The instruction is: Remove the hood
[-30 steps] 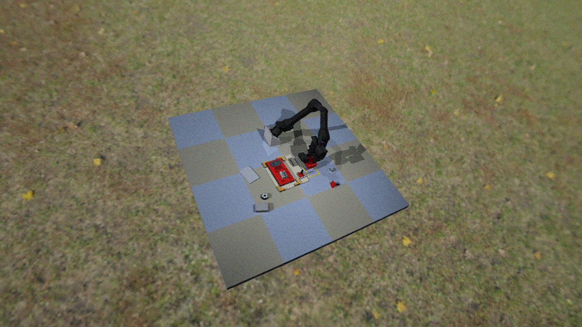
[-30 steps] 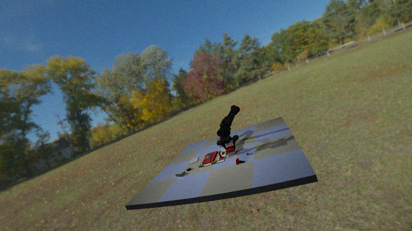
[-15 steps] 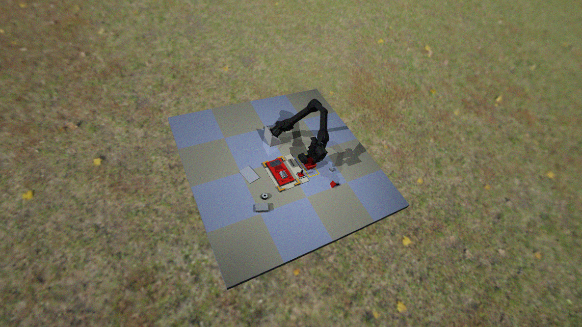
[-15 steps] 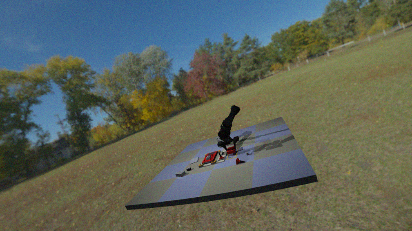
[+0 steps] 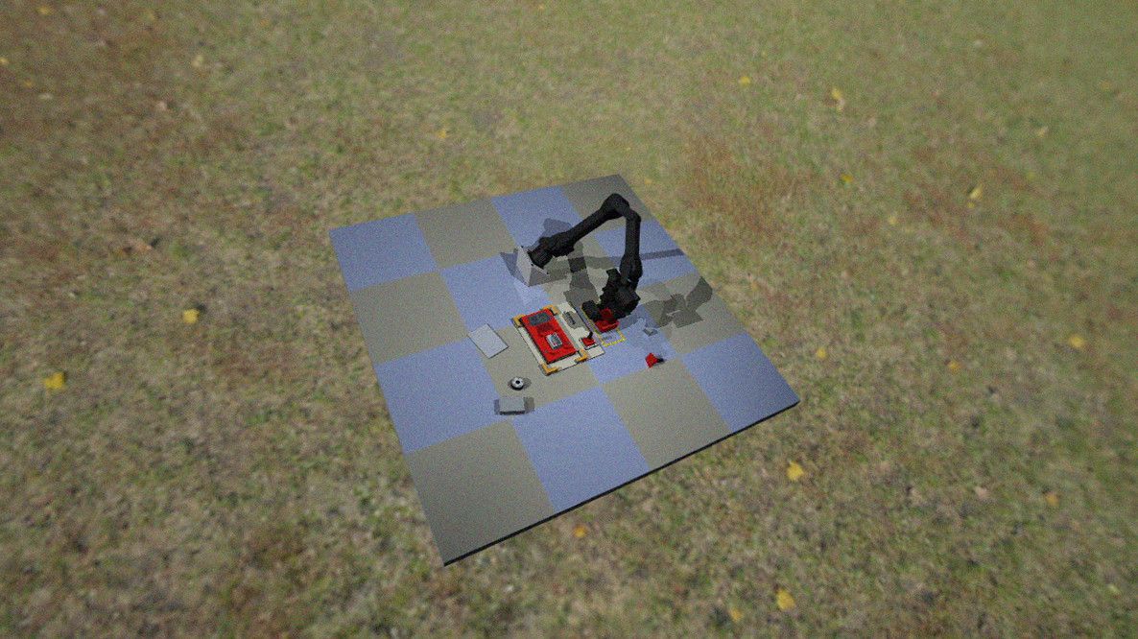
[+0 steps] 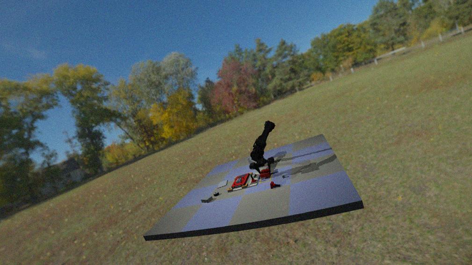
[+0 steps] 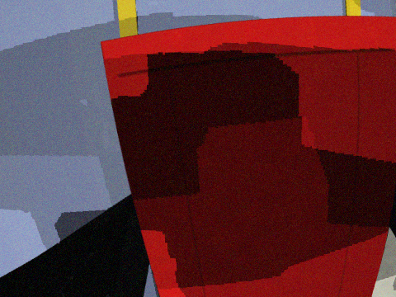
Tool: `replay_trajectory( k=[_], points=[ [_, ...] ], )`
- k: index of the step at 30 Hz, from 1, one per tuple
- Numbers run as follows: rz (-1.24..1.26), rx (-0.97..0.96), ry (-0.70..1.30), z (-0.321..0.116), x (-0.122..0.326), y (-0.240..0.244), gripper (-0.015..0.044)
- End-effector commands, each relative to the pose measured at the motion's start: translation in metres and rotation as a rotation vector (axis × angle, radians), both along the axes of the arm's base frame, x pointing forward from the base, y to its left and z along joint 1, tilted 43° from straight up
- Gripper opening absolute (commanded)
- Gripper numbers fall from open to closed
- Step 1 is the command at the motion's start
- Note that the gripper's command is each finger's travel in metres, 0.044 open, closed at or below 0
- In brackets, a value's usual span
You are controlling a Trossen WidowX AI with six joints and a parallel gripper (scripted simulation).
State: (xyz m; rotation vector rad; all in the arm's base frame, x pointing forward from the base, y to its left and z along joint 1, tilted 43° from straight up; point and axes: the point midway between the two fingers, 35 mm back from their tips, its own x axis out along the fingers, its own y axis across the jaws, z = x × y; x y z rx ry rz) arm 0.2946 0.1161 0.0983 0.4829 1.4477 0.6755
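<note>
My gripper point(image 5: 608, 316) point(image 6: 264, 170) is shut on the red hood point(image 5: 607, 324) point(image 6: 265, 174) point(image 7: 256, 181). The hood is off the car and low over the marked area, with its top towards the wrist camera. Whether its underside touches the table cannot be told. The marked area's yellow outline point(image 5: 613, 343) point(image 7: 128, 18) shows partly, in front of the hood in the top view and past its far edge in the wrist view; the rest is hidden. The red toy car point(image 5: 543, 331) point(image 6: 236, 184) lies beside it, its engine bay uncovered.
A small red part point(image 5: 587, 342) stands between car and marked area. Another red part point(image 5: 653, 360) point(image 6: 273, 185) and a small grey piece point(image 5: 649, 331) lie on the other side. A pale plate point(image 5: 486, 340), a wheel point(image 5: 516, 383) and a grey block point(image 5: 511, 405) lie beyond the car.
</note>
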Motion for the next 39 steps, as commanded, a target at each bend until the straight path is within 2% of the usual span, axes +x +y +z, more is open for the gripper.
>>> replay_trajectory(
  k=[1, 29, 39],
  points=[
    [-0.003, 0.003, 0.003, -0.0014, -0.0001, 0.0015, 0.0000],
    [-0.003, 0.004, 0.003, -0.0113, -0.0004, 0.0110, 0.0000],
    [0.000, 0.002, 0.000, -0.0102, -0.0001, 0.0099, 0.0263]
  ],
)
